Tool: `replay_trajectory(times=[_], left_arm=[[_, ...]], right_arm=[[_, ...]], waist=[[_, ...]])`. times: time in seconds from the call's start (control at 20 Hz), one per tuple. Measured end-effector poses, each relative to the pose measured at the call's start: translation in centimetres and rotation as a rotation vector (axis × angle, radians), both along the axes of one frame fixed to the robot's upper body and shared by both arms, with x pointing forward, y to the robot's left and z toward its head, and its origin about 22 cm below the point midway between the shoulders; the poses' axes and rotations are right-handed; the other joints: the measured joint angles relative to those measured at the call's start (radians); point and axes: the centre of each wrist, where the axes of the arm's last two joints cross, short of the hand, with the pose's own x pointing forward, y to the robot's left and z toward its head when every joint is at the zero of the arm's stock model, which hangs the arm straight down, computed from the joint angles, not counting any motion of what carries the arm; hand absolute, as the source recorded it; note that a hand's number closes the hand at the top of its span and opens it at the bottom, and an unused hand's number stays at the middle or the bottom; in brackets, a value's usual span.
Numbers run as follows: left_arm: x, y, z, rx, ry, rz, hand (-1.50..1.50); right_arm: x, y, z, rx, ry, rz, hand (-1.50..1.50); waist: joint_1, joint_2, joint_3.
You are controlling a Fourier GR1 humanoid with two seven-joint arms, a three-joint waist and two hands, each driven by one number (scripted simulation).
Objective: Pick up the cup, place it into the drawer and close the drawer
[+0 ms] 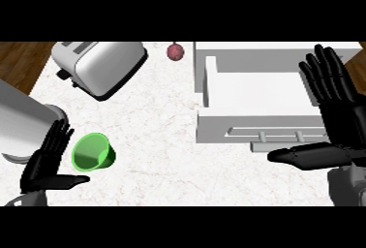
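A green cup [94, 152] is standing upright on the white counter [157, 131], just beside the open left hand [47, 162], whose fingers are stretching straight. The right hand [336, 121], also open with straight fingers, is hovering over the open white drawer [250, 97]. A toaster [100, 65] is sitting farther back.

- No readable text, label, brand, number or sign anywhere in the head view.
- Shiny silver metal toaster [101, 66]: plain sides, no lettering.
- Translucent green plastic cup [93, 152]: unmarked.
- White open box-shaped drawer [251, 127]: bare front, no markings.
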Motion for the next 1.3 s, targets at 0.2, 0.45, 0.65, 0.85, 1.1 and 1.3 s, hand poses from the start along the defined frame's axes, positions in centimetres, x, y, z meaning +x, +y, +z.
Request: replay_trajectory(times=[0.2,0.45,0.65,0.85,1.1,1.3], left_arm=[[0.0,0.1,-2.0,0.009,0.005,0.011,-1.5],[-0.3,-0.5,-3.8,0.031,0.022,0.031,-1.5],[-0.9,-1.1,-4.8,0.043,0.024,0.04,-1.5],[-0.2,-2.0,-5.0,0.039,0.021,0.035,-1.5],[0.3,-2.3,-5.0,0.046,0.009,0.03,-1.5],[0.5,-2.5,-5.0,0.047,0.006,0.018,-1.5]], right_arm=[[0.2,-0.2,0.7,-0.003,-0.001,-0.003,-1.5],[0.0,-0.3,1.0,-0.004,0.005,0.001,-1.5],[0.0,-0.6,1.3,-0.001,0.001,0.009,-1.5],[0.3,-0.6,1.6,-0.005,0.006,0.012,-1.5],[0.4,-0.4,1.9,-0.015,0.001,0.013,-1.5],[0.2,-0.5,2.1,-0.018,-0.002,0.021,-1.5]], waist=[[-0.003,0.001,0.0],[-0.006,0.002,-0.001],[-0.01,0.003,-0.002],[-0.012,0.004,-0.002],[-0.015,0.006,-0.003],[-0.02,0.008,-0.004]])
